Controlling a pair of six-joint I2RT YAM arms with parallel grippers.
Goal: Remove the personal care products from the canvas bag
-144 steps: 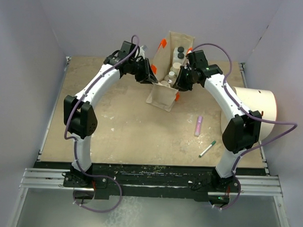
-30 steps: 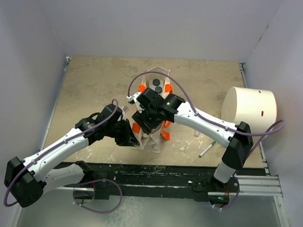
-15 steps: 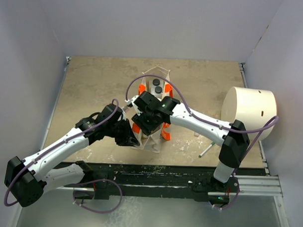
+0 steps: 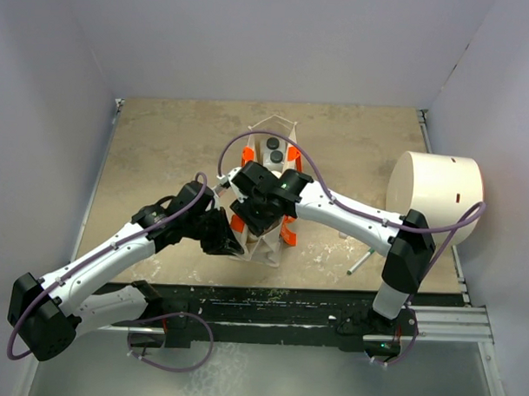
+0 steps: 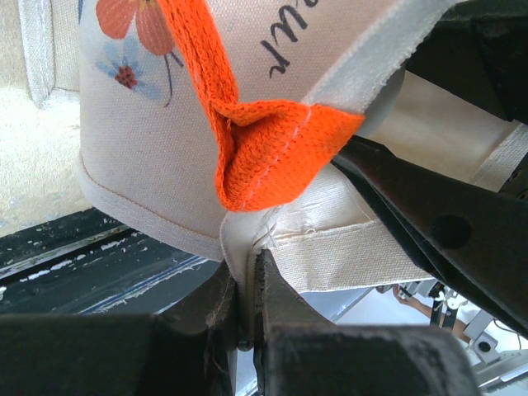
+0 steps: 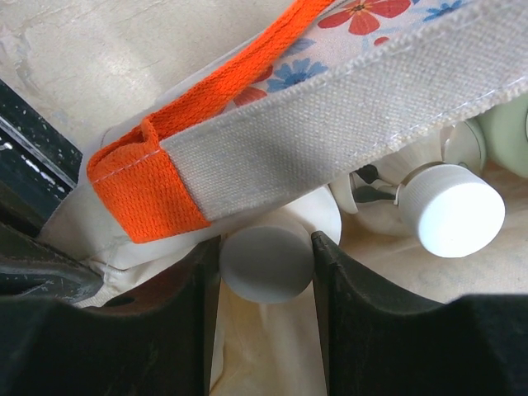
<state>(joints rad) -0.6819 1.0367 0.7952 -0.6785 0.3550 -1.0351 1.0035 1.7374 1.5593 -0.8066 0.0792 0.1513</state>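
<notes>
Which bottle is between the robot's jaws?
The smooth pale-capped bottle, between the jaws of the right gripper; the ribbed white cap beside it lies outside them.

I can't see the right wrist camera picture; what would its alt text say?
The right gripper clasps a pale-capped bottle between its two dark fingers inside the canvas bag, just under the bag's rim and orange strap. A white-capped bottle sits beside it.
</notes>
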